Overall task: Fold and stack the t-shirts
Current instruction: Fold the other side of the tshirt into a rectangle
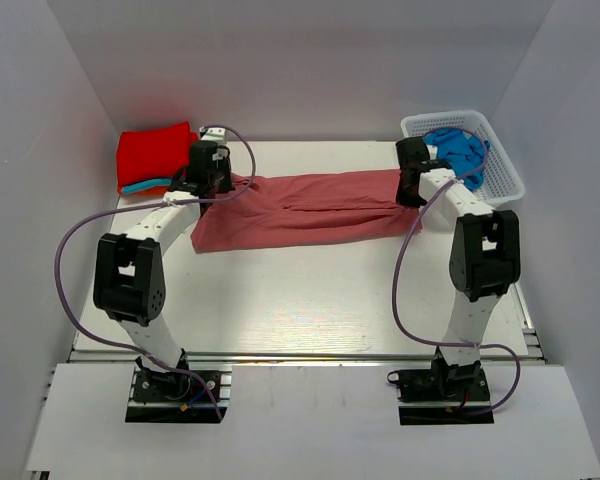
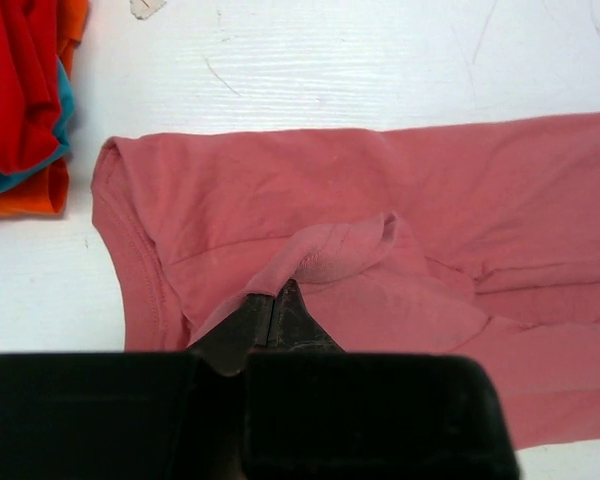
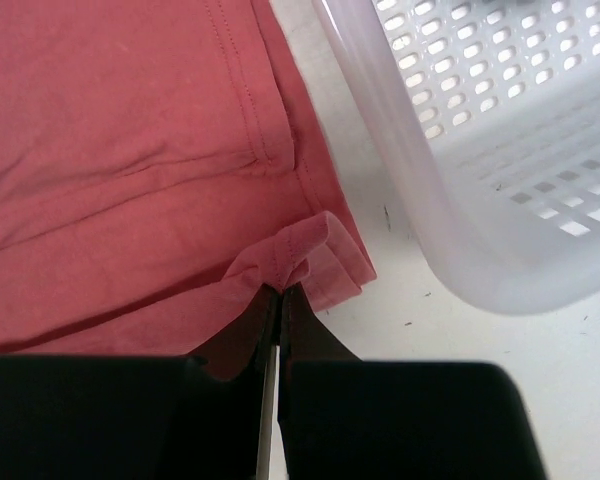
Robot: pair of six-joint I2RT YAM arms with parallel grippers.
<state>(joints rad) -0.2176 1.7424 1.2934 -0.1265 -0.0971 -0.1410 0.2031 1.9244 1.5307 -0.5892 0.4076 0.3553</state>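
A dusty rose-red t-shirt (image 1: pixel 300 208) lies folded lengthwise in a long strip across the table. My left gripper (image 1: pixel 212 180) is shut on a fold of its left end (image 2: pixel 325 255); the gripper (image 2: pixel 275 292) pinches the cloth well above the table. My right gripper (image 1: pixel 412 190) is shut on the hemmed corner of the right end (image 3: pixel 300 250), seen at the fingertips (image 3: pixel 280 292). A stack of folded shirts, bright red (image 1: pixel 155 152) over turquoise (image 1: pixel 145 186) and orange (image 2: pixel 25 195), sits at the back left. A bright blue shirt (image 1: pixel 458 148) lies in the basket.
The white lattice basket (image 1: pixel 505 175) stands at the back right, close beside my right gripper; its wall (image 3: pixel 460 150) fills the upper right of the right wrist view. Grey walls close in the sides and the back.
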